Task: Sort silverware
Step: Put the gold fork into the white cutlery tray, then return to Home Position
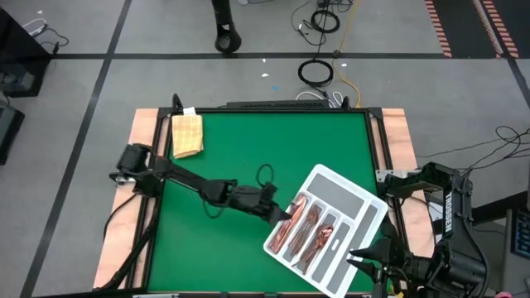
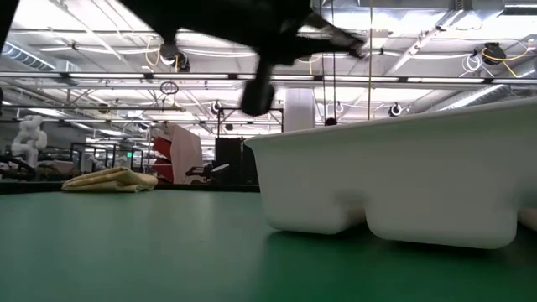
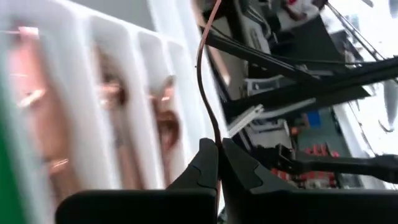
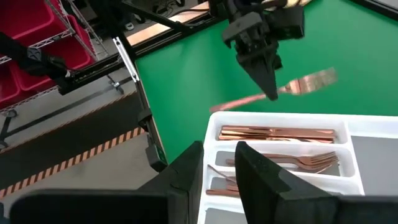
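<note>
**Carrying a fork to the tray**

My left gripper hangs just above the near edge of the white tray, its fingers pinched narrow on the thin handle of a copper fork. The tines stick out to one side of my fingertips and the handle end to the other, so the fork rides roughly level. The slot just past my fingertips holds knives; the next one out holds forks, which I judge to be the target. To do this well I should bring the fork over that slot, turn it in line with the slot's length, lower it close, then let go, since slick metal can bounce or slip. The tray is smooth, round-cornered plastic with grey slot floors; the silverware is slim and shiny. My right gripper waits beside the tray's far end, fingers slightly apart and empty.
</note>
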Controlling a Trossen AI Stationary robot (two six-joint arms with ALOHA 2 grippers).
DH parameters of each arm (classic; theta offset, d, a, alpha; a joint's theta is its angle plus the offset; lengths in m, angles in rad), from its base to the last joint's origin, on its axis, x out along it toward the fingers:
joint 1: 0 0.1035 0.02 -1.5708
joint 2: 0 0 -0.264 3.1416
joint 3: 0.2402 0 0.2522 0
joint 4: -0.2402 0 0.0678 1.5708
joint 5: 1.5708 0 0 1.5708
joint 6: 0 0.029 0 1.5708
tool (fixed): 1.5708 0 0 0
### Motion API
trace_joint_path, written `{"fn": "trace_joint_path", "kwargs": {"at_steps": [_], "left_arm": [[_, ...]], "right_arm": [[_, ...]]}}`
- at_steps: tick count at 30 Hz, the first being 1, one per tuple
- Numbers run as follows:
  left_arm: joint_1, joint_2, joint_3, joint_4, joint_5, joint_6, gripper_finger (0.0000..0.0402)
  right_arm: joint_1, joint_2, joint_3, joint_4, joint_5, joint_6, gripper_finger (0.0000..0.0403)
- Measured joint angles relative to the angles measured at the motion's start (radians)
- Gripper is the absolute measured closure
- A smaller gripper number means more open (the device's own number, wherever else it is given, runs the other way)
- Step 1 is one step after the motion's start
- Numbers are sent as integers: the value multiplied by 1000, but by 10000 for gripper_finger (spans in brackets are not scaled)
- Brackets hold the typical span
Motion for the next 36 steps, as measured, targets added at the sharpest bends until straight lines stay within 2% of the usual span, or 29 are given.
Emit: {"fn": "trace_joint_path", "kwargs": {"at_steps": [9,14,19,29,36], "left_arm": [[4,224,315,-217,32,127,399],[6,324,375,-236,46,124,399],[7,355,387,-235,34,77,394],[17,361,386,-243,50,103,284],[30,353,386,-256,108,122,212]], "right_arm": [[0,0,0,1,8,-3,322],[3,0,0,7,10,-8,322],[4,0,0,26,12,-32,322],[4,0,0,35,11,-64,322],[4,0,0,37,0,-72,319]]}}
